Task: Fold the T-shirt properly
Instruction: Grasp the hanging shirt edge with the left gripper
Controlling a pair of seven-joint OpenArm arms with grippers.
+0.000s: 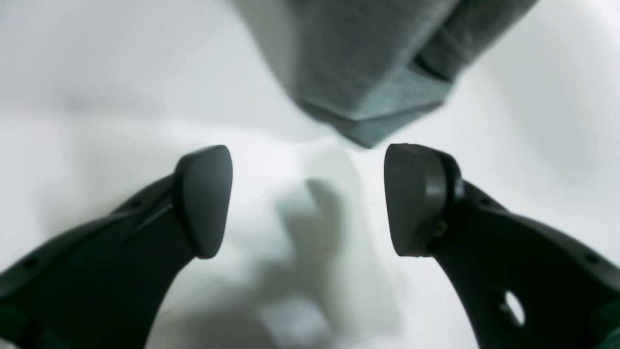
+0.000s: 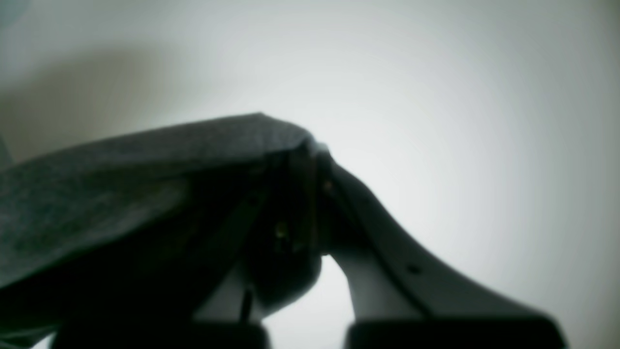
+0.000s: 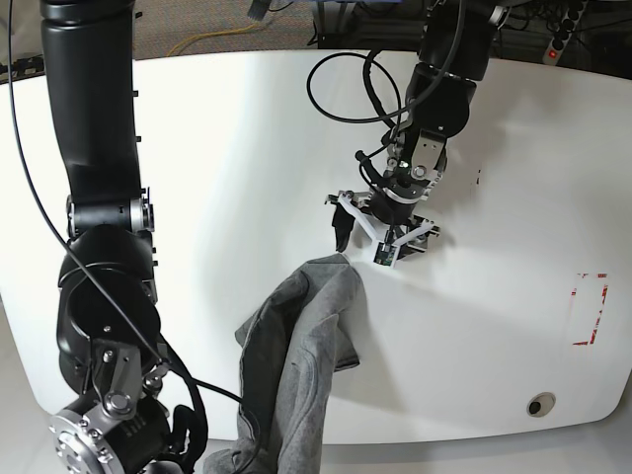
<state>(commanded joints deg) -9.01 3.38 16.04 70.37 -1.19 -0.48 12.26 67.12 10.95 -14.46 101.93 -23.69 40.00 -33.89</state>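
On my base view the heather-grey short-sleeved T-shirt of soft knit cloth (image 3: 296, 365) lies bunched into a long, rumpled strip on the white counter (image 3: 237, 158). It runs from about the middle of the surface down to the near edge, where its lower end reaches the right gripper (image 2: 310, 160).

My left gripper (image 1: 308, 199) hovers just beyond the top end of the shirt. Through the left wrist camera I see its jaws spread wide with nothing between them. The two dark rounded pads (image 1: 203, 201) stand well apart over bare white surface. A folded, hemmed corner of the grey cloth (image 1: 373, 72) sits just ahead of the pads, close to them but not between them.

The right wrist camera is dim and blurred. It shows the jaws drawn together with a fold of the grey fabric (image 2: 121, 194) pinched between them. The cloth drapes off to the left of that view, over one finger, so I read this gripper as clamped on the shirt.

Near the right edge of the base view a red-and-white rectangular marking (image 3: 588, 308) sits on the counter, and a small round dark hole (image 3: 536, 405) lies near the front corner.
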